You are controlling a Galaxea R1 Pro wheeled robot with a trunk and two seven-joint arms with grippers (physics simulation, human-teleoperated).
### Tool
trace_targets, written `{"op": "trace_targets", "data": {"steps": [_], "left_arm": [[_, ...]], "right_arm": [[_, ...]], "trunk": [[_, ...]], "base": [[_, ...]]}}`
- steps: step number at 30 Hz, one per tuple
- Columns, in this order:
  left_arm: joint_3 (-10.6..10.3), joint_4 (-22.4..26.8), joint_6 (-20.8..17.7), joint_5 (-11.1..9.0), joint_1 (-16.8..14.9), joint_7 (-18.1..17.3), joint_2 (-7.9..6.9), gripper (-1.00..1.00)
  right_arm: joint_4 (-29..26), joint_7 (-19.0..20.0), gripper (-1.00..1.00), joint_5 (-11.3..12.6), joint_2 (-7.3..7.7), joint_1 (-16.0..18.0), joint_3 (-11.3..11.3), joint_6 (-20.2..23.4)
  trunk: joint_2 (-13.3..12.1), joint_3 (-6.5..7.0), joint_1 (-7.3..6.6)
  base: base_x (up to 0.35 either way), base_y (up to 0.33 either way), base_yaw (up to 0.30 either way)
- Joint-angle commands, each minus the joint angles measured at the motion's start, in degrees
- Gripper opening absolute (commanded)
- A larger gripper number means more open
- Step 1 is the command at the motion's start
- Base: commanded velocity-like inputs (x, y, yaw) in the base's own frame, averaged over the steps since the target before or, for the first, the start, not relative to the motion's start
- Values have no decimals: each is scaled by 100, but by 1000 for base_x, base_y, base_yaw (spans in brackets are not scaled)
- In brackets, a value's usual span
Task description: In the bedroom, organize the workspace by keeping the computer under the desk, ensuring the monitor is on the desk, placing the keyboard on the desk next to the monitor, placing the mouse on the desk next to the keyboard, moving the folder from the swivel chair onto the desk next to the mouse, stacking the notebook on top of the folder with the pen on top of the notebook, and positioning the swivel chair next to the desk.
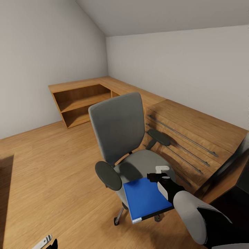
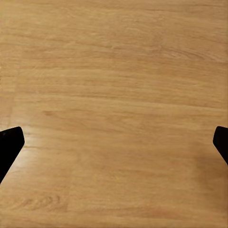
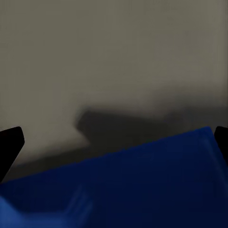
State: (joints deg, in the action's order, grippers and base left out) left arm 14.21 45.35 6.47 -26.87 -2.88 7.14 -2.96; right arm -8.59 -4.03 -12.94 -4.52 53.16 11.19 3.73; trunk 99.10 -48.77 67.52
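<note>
**Right gripper wide open over the folder on the chair seat**

Your right gripper (image 3: 114,137) sits low over the swivel chair (image 1: 119,138), at the seat's front right corner. In the right wrist view its two dark fingertips (image 3: 10,142) stand at opposite edges of the picture, so the jaws are spread wide and grip nothing. Between them you see the grey seat cushion and the near part of the folder (image 3: 137,185).

In the head view the folder (image 1: 145,199) is a flat bright blue rectangle lying on the front edge of the seat, its near corner hanging out past the cushion. The right arm comes in from the lower right, with its wrist just beside the folder's right edge; you cannot tell whether it touches.

The chair's back faces the room's corner, and its dark armrests stand out on both sides. Behind it a light-wood corner unit (image 1: 86,98) with open shelves runs along both walls.

Your left gripper (image 2: 114,142) is also spread wide and holds nothing; it looks straight at the wooden floor (image 2: 114,85).
</note>
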Motion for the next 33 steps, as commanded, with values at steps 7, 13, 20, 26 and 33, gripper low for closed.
{"op": "trace_targets", "data": {"steps": [7,13,20,26,33], "left_arm": [[-14,0,20,-56,2,16,3,100],[-14,0,20,-56,-1,16,3,100],[-14,0,20,-56,-2,20,6,100],[-14,0,20,-56,-2,24,6,100],[-15,0,20,-56,0,17,6,100]], "right_arm": [[-11,-10,100,-59,-5,1,41,39],[-11,-10,100,-59,-5,1,41,39],[-11,-10,100,-59,-5,1,41,33],[-17,-17,100,-59,6,1,41,25],[-33,-9,100,-59,13,1,41,22]], "trunk": [[2,-4,-1],[2,-4,-1],[2,-4,-1],[2,-4,-1],[2,-4,-1]], "base": [[-4,0,0],[-149,-27,0],[-48,-11,0],[-6,-1,0],[0,0,0]]}}
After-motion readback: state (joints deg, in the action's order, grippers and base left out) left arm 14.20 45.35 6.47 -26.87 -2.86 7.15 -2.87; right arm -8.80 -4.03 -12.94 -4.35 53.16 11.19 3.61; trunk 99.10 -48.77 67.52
